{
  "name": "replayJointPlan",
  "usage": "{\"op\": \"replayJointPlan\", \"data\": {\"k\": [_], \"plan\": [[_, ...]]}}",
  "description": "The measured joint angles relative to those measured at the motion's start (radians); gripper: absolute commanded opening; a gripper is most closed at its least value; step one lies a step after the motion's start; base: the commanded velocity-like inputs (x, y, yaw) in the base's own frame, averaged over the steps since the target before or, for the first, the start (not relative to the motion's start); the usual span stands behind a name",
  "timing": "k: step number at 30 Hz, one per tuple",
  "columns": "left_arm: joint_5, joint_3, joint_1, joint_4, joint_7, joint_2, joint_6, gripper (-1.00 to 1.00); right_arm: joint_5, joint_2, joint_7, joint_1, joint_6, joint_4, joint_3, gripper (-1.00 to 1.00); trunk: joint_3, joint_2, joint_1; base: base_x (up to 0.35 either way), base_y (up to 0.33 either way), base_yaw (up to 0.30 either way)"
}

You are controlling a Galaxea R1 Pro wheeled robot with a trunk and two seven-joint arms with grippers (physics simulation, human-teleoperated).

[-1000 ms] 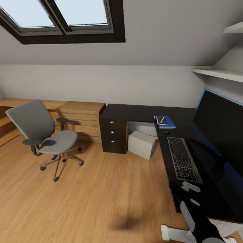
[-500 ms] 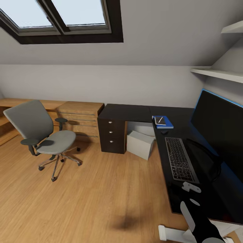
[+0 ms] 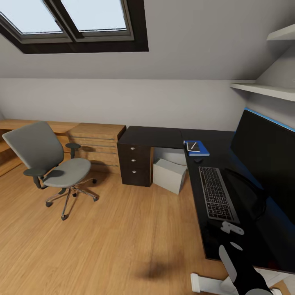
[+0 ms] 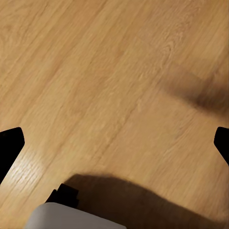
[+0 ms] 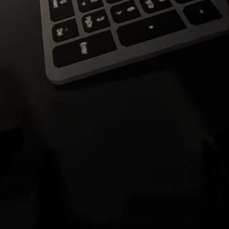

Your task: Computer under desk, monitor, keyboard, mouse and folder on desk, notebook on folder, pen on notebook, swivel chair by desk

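1. The grey upholstered swivel chair point(image 3: 55, 166) with black armrests stands well apart from the glossy black L-shaped desk point(image 3: 157, 137); moving it is the step left.
2. The light-grey box computer point(image 3: 169, 175) sits under the desk.
3. The bright blue folder point(image 3: 197, 148) carries the dark notebook point(image 3: 194, 146) and thin white pen point(image 3: 193, 145); the small black mouse point(image 3: 198, 160), slim keyboard point(image 3: 215, 192) and wide black monitor point(image 3: 266, 153) follow.
4. Left gripper point(image 4: 114, 143) spread wide over the floor, empty; right gripper point(image 3: 232, 228): cannot tell.
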State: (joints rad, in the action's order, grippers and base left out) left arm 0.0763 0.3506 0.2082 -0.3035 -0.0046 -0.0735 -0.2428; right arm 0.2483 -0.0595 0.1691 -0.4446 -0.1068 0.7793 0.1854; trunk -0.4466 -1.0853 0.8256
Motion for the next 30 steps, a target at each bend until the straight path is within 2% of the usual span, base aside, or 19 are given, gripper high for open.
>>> {"op": "replayJointPlan", "data": {"k": [11, 30], "plan": [[0.0, 0.001, 0.0, 0.0, 0.0, 0.001, 0.0, 1.0, 0.0, 0.0, 0.0, 0.0, 0.001, -0.006, 0.0, 1.0, 0.0, 0.0, 0.0, 0.106, -0.001, 0.0], [0.0, 0.003, 0.0, 0.0, 0.0, 0.001, 0.0, 1.0, -0.001, 0.0, 0.0, 0.0, 0.001, -0.007, 0.0, 1.0, 0.0, 0.0, 0.0, 0.024, 0.0, 0.0]]}}
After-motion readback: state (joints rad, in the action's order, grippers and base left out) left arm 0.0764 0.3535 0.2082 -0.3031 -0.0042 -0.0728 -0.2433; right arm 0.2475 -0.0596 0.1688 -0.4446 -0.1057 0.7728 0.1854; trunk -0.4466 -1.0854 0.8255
